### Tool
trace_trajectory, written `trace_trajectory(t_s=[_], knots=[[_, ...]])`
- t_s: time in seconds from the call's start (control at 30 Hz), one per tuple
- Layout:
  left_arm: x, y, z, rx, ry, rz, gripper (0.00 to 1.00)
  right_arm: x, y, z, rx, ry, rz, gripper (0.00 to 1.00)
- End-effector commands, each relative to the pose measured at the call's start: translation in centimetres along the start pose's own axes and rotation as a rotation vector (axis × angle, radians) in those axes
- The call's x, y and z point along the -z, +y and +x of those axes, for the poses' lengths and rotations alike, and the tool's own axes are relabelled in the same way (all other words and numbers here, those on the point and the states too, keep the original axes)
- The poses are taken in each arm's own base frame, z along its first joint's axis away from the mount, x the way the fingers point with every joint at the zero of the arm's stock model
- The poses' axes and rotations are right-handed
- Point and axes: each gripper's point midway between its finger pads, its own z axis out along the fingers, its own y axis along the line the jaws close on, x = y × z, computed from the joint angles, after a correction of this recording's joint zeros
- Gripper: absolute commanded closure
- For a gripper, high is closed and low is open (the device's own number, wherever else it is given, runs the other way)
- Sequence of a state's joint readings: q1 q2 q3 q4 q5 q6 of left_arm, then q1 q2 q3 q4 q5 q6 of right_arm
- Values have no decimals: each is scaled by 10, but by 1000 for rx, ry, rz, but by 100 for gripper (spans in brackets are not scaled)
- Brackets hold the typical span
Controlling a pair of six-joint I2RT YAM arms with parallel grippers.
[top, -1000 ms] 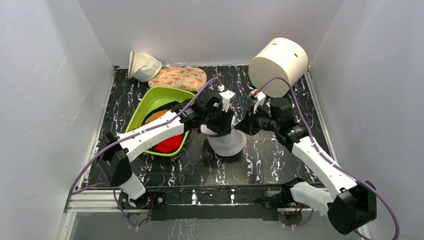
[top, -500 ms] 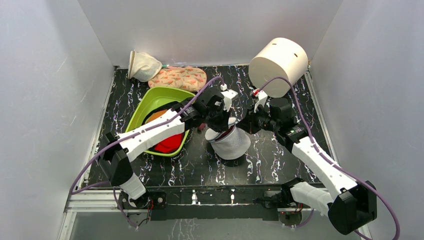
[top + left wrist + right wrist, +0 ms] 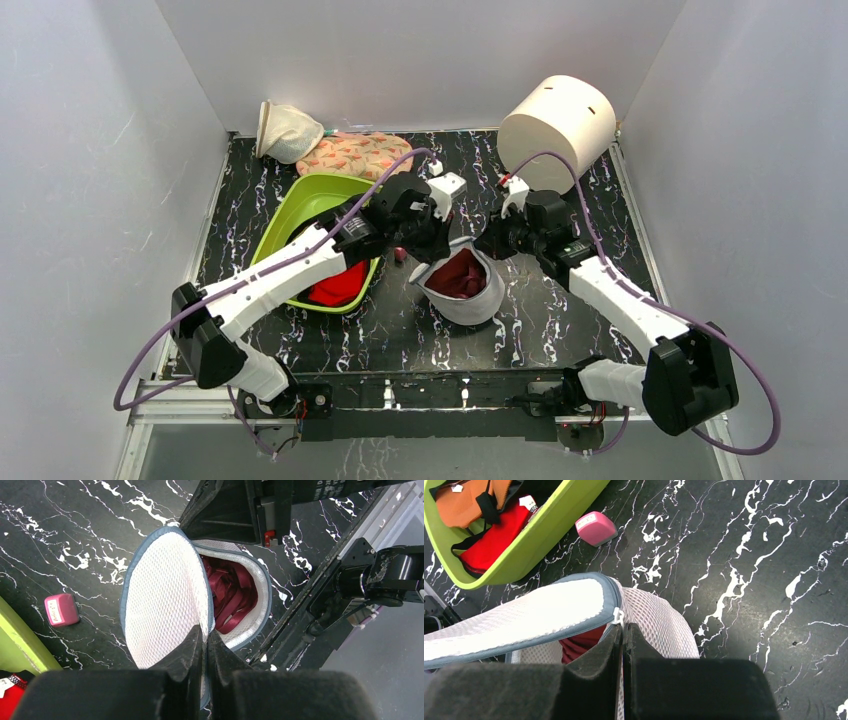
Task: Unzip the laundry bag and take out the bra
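Observation:
The white mesh laundry bag (image 3: 472, 302) stands unzipped at the table's middle, its mouth gaping. A dark red bra (image 3: 458, 274) lies inside. My left gripper (image 3: 427, 258) is shut on the bag's left rim. In the left wrist view the left gripper (image 3: 205, 636) pinches the grey-edged mesh flap (image 3: 162, 592), with the bra's (image 3: 234, 594) straps beside it. My right gripper (image 3: 488, 247) is shut on the right rim. In the right wrist view the right gripper (image 3: 622, 629) grips the bag (image 3: 664, 625) just below the white zip pull (image 3: 617, 615), with the bra (image 3: 579, 642) showing under the flap.
A lime green basin (image 3: 290, 215) with red and orange clothes sits left of the bag. A small pink block (image 3: 400, 254) lies between them. A cream cone-shaped pouch (image 3: 283, 131) and a floral cloth (image 3: 360, 155) lie at the back left. A big white cylinder (image 3: 556, 130) stands back right.
The left gripper has moved up and the right one down. The bag's mouth has spread open, and the red bra inside now shows.

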State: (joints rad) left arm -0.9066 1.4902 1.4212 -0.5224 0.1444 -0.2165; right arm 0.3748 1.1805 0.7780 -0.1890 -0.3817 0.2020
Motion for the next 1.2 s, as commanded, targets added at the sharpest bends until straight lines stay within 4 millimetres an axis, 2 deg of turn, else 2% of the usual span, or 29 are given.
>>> trace_trajectory(t_s=[0.0,0.1,0.3,0.4,0.53,0.63,0.8,0.97,1.07,1.17], knots=[[20,-8,2,-7,-16,28,100,-4,-14,-38,60,-100,48,100],[17,-3,9,6,11,-2,100,-1,-2,-42,81,-104,-9,100],[5,6,14,13,45,-42,89,16,28,-38,104,-101,-145,100],[-2,6,8,5,49,-44,76,25,40,-35,102,-102,-196,100],[-12,8,2,-13,51,-53,49,35,49,-34,95,-117,-224,100],[-17,4,-7,-31,38,-33,41,40,55,-33,87,-121,-244,100],[-30,1,-14,-56,49,-19,48,43,61,-28,77,-112,-269,100],[-34,6,-8,-80,80,-46,72,46,62,-28,77,-117,-268,100],[-29,5,-5,-87,77,-44,81,46,58,-28,75,-119,-244,100],[-21,7,-3,-89,70,-52,90,43,46,-31,51,-129,-173,100]])
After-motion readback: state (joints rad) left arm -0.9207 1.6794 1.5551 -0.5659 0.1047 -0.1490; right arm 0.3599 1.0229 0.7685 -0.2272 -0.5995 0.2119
